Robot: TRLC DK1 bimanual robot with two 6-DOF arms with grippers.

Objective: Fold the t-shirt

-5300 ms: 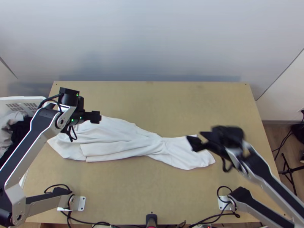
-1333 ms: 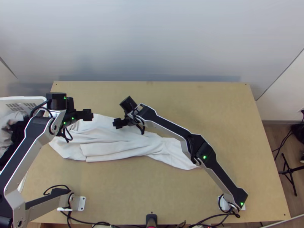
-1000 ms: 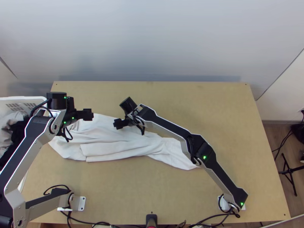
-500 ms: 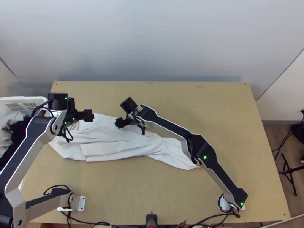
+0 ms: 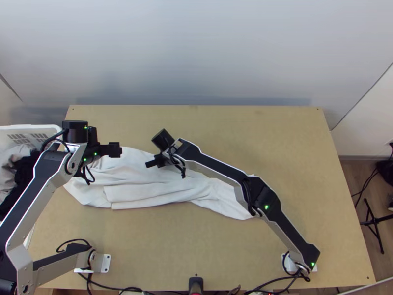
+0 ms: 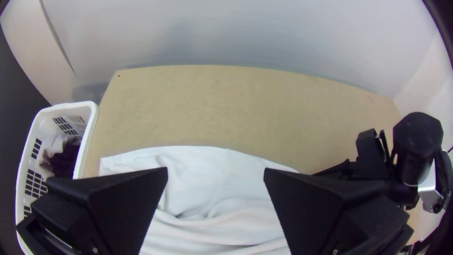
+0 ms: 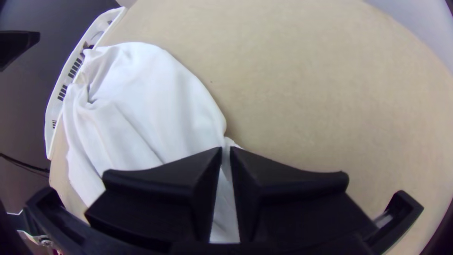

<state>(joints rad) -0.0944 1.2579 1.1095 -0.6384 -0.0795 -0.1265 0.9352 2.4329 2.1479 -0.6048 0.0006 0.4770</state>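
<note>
hidden: upper left of t-shirt (image 5: pixel 157 189) covered by left arm (image 5: pixel 46 172); part of right portion covered by right arm (image 5: pixel 216 164); neck and sleeves cannot be made out
t-shirt location: on counter (image 5: pixel 196 250), left to middle, stretched sideways
t-shirt lie: bunched, long loose folds running along it; broader at left, drawn in towards right
left gripper: (image 5: pixel 116 149) over upper left part of shirt; set wide, fingers (image 6: pixel 127 203) well apart, white cloth seen between; contact cannot be told
right gripper: (image 5: pixel 150 163) at shirt's far edge, reached across from right base; white cloth seen at its tip in right wrist view; whether clamped on cloth or just short of it cannot be told
cut off: basket (image 5: pixel 29 129) by top view's left edge, partly covered by left arm; black stand (image 5: pixel 369 216) by right edge
basket contents: grey cloth (image 5: pixel 11 157) and black cloth (image 5: pixel 24 172), heaped; garment types cannot be told
basket build: white, plastic-looking, slotted sides, rounded corners; placed beside counter's left edge
shirt material: white, soft, matte, thin-looking
counter surface: light wood, flat, straight-edged
wall: (image 5: pixel 196 49) pale, smooth, behind counter
cables: (image 5: pixel 105 285) black, curled along near edge
</note>
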